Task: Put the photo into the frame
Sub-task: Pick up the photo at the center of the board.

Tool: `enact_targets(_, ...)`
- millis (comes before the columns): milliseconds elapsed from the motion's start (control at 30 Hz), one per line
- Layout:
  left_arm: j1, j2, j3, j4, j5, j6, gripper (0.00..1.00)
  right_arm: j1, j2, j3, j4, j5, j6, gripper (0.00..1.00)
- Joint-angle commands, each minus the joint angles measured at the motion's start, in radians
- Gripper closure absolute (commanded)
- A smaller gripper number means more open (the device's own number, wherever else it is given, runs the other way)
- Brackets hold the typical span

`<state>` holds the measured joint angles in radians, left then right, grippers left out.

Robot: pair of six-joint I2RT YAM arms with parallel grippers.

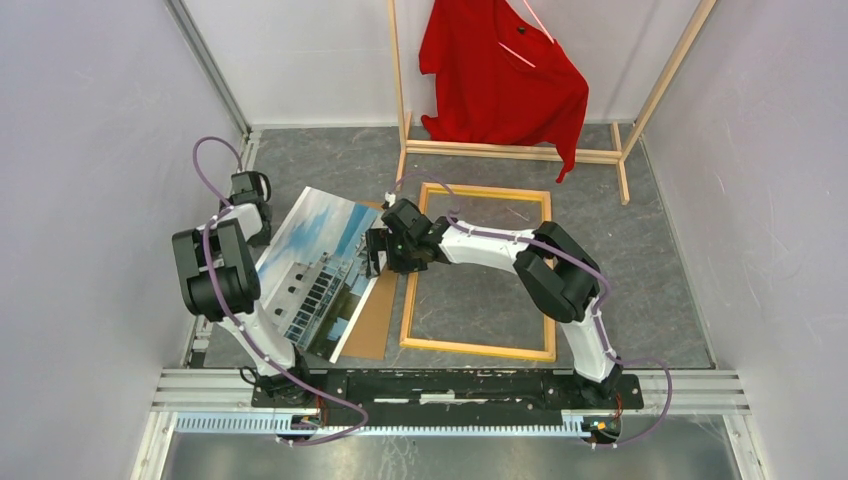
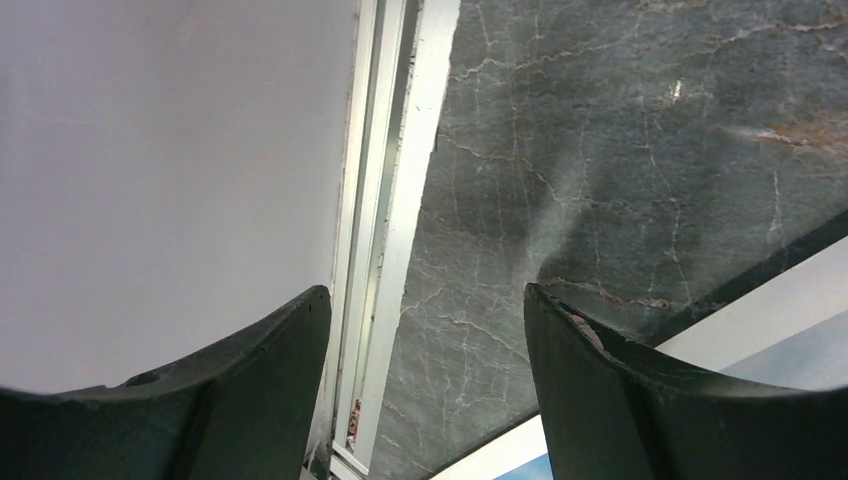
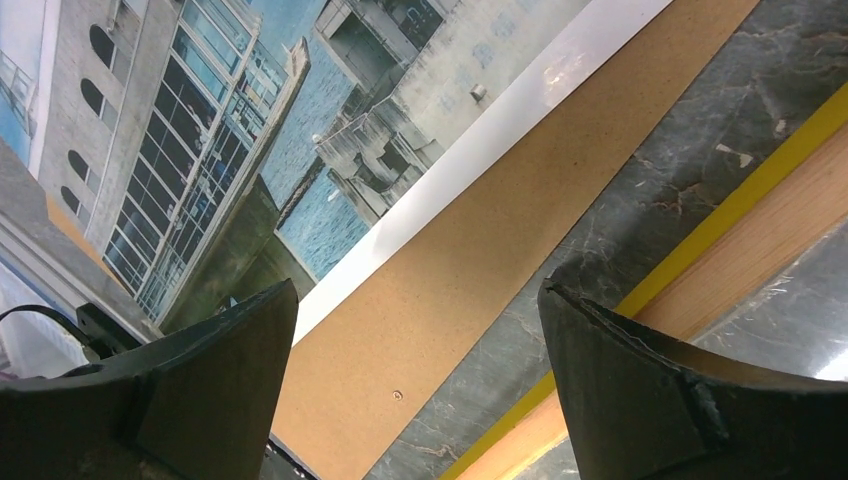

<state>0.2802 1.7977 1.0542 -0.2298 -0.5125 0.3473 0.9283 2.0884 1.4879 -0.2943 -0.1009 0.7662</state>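
The photo (image 1: 318,268), a print of a white building against blue sky, lies face up at the left on a brown backing board (image 1: 376,316). It also shows in the right wrist view (image 3: 250,130) above the board (image 3: 480,250). The frame (image 1: 478,271) lies wood side up in the middle, its yellow edge (image 3: 720,225) showing in the right wrist view. My right gripper (image 1: 374,254) is open and empty over the photo's right edge and the board. My left gripper (image 1: 250,190) is open and empty by the middle of the photo's left edge.
A wooden clothes rack (image 1: 520,152) with a red shirt (image 1: 500,80) stands at the back. White walls close the left and right sides, with a metal rail (image 2: 385,230) along the left wall. The table top is dark grey marble (image 1: 640,260).
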Motion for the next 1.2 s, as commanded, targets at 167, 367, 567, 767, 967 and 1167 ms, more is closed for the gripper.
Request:
enact_targets(167,0.004,0.051,0.013,0.002,0.095,-0.018,0.24,0.021,0.041,-0.023,0.067,-0.017,0.071,0.02)
enact_targets(367,0.002,0.05,-0.055,0.008,0.139,-0.03,0.24,0.005,0.05,0.005,0.137,-0.079,0.103,0.02)
enact_targets(567,-0.004,-0.002,-0.1,-0.023,0.213,-0.044,0.24,-0.035,0.0,-0.064,0.164,-0.077,0.12,0.02)
enact_targets(767,-0.002,-0.083,-0.02,-0.078,0.18,-0.025,0.24,-0.079,-0.039,-0.085,0.151,-0.015,0.104,0.02)
enact_targets(967,-0.001,-0.055,0.056,-0.02,0.058,-0.027,0.24,-0.079,0.012,-0.028,0.121,-0.013,0.088,0.02)
enact_targets(1167,-0.005,0.036,0.033,0.003,0.062,-0.074,0.25,-0.08,0.024,-0.024,0.102,0.014,0.083,0.02)
